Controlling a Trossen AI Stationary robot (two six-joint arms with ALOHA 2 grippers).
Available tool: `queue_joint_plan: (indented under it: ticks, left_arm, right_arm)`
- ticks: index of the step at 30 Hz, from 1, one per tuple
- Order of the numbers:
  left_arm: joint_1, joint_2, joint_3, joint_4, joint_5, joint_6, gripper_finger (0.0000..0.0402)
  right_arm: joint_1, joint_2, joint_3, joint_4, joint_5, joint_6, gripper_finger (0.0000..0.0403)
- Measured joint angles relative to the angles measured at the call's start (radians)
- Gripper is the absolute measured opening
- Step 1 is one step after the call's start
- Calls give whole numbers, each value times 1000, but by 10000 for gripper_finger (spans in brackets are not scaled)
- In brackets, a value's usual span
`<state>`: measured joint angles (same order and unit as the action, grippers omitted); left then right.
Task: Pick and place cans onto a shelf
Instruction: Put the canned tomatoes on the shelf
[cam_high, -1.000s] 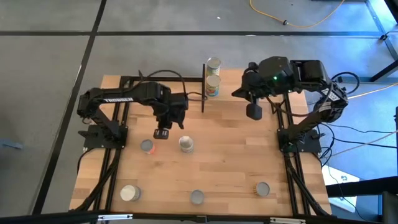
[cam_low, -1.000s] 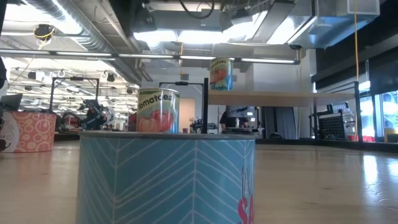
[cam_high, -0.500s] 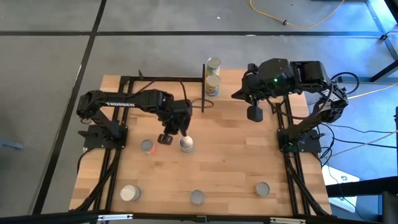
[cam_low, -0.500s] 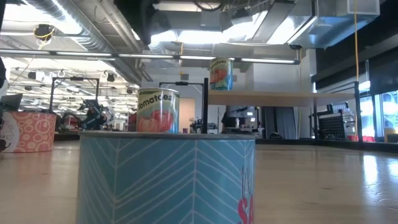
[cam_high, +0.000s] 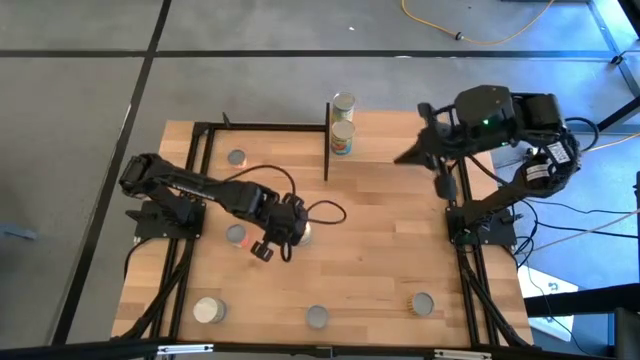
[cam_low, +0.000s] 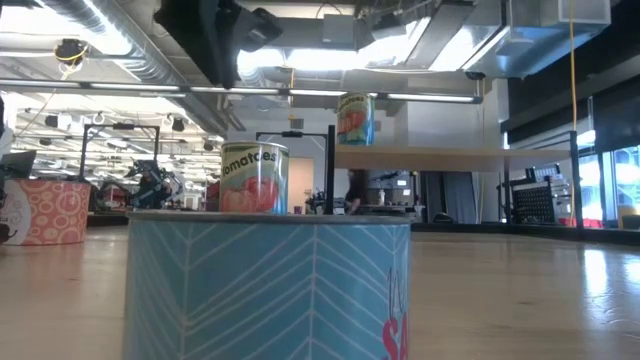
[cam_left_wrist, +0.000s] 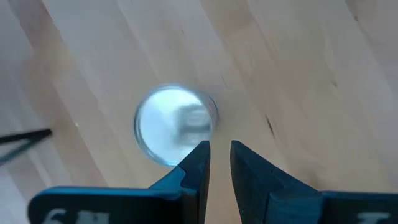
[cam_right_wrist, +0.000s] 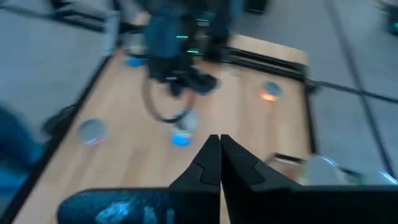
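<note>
High view: wooden table on grey floor; left jaws slightly spread, right pressed together.

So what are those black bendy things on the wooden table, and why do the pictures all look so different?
Those are two robot arms. One camera looks straight down at the table. One sits on the tabletop, so a blue can looks huge. One rides on each arm's wrist.

The left gripper hangs over a silver-topped can, fingers a little apart, holding nothing. The right gripper waits at its side, pinched shut and empty.

More cans stand around the table, like this one. Two cans already sit up on the little shelf at the back: one in front, one behind. The arms' job is putting cans there.
</note>
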<state>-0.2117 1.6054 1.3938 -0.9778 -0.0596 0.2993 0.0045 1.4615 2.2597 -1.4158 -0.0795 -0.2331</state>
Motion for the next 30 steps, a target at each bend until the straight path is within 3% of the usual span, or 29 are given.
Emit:
queue_joint_plan:
  ticks: [5, 11, 30]
  left_arm:
    - [-17, 0, -67, 63, -14, -1, 54]
    - [-24, 0, -116, 138, -107, -1, 53]
    - [-25, 34, -119, 152, -87, -8, 54]
  right_arm:
    - [26, -2, 0, -16, -45, -10, 3]
    - [33, -2, 0, -17, -45, -9, 3]
    - [33, -2, -1, -19, -45, -28, 3]
